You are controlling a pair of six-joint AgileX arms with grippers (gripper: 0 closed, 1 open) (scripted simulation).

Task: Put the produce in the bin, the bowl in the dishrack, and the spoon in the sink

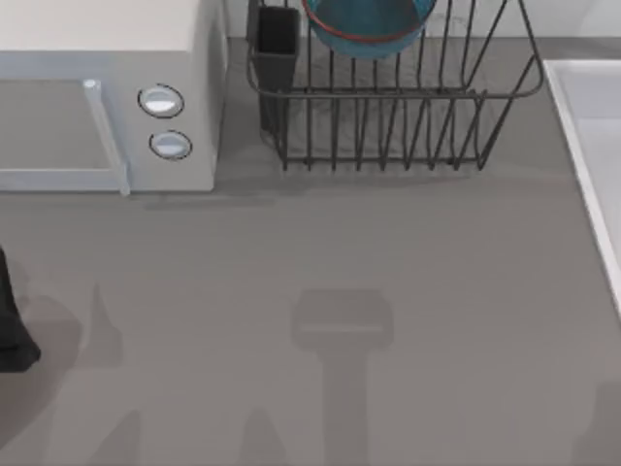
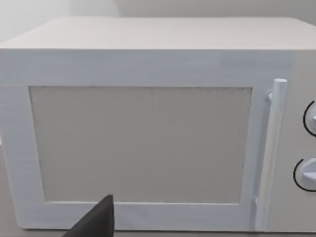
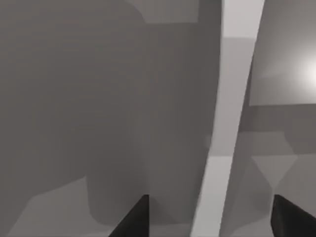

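one bowl (image 1: 367, 27) in dishrack (image 1: 388, 107), apart from right gripper (image 3: 210, 217).

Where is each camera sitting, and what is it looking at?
Top view: above the table, looking down on microwave, dishrack holding the bowl, and sink.
Left wrist view: faces the microwave door; one dark fingertip shows.
Right wrist view: over the sink rim; right hand open.
Shared: microwave, sink.

The blue bowl (image 1: 367, 27), thin reddish-brown rim showing, sits tilted on edge among the upright bars of the dark wire dishrack (image 1: 388, 126) at the table's back, and the pale sink (image 1: 594, 146) lies along the right edge.
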